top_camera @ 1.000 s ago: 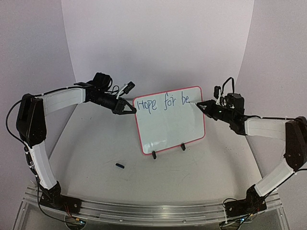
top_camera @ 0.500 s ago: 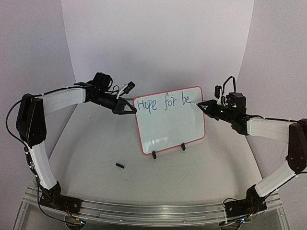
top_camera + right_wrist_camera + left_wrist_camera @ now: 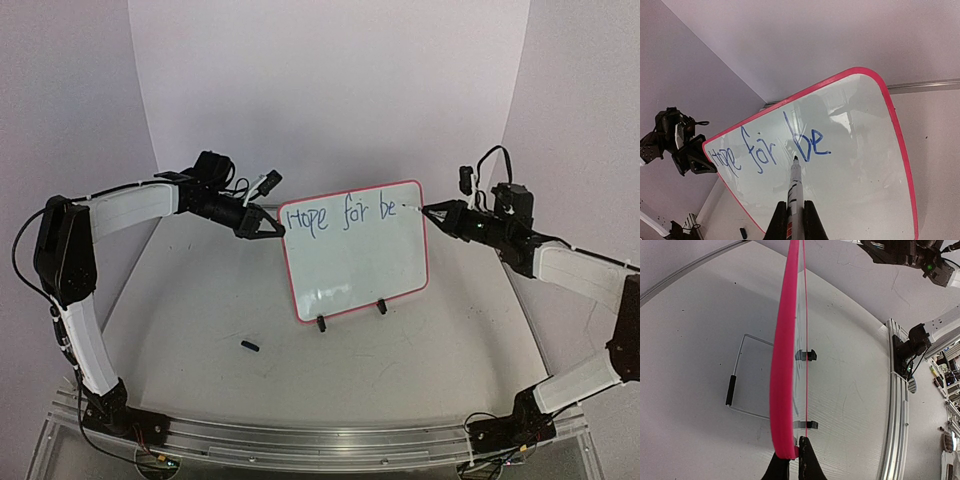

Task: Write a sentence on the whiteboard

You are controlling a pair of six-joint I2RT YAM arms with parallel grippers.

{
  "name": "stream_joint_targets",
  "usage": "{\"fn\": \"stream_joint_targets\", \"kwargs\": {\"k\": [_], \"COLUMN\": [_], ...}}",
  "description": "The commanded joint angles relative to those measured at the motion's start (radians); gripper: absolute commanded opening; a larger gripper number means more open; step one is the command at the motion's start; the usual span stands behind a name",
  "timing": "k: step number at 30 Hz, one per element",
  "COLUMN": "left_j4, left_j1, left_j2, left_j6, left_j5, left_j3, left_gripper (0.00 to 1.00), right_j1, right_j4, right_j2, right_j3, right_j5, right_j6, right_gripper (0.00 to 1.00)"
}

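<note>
Right hand (image 3: 793, 220) pinched on marker (image 3: 795, 175), left hand (image 3: 270, 223) on whiteboard (image 3: 355, 265) edge. Sentence (image 3: 340, 214) written to "be"; next letter requires tip contact.

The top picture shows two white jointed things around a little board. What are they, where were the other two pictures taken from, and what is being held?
They are two robot arms bolted at the near edge of a table, seen from a camera above and behind them. The other two pictures come from small cameras on each wrist, looking along the fingers. The left gripper is shut on the whiteboard at its left edge, steadying it upright on its clip feet. The right gripper is shut on a marker, pointed at the writing, which reads "Hope for be". A small dark object, perhaps the cap, lies on the table.
</note>
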Motion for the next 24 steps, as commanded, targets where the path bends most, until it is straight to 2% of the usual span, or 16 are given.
{"fn": "stream_joint_targets", "kwargs": {"k": [1,14,24], "left_j4": [-0.130,-0.132,-0.134], "left_j1": [-0.040,-0.040,-0.040], "left_j2": [0.020,0.013,0.021], "left_j6": [0.084,0.087,0.087], "left_j5": [-0.081,-0.083,-0.083], "left_j3": [-0.020,-0.021,-0.019], "left_gripper": [0.00,0.00,0.00], "right_j1": [-0.019,-0.022,-0.022], "right_j4": [-0.001,0.001,0.005], "right_j2": [0.037,0.139,0.149], "right_j3": [0.067,0.152,0.138], "right_j5": [-0.099,-0.073,0.017], "right_j6": [-0.033,-0.042,-0.037], "right_gripper": [0.00,0.00,0.00]}}
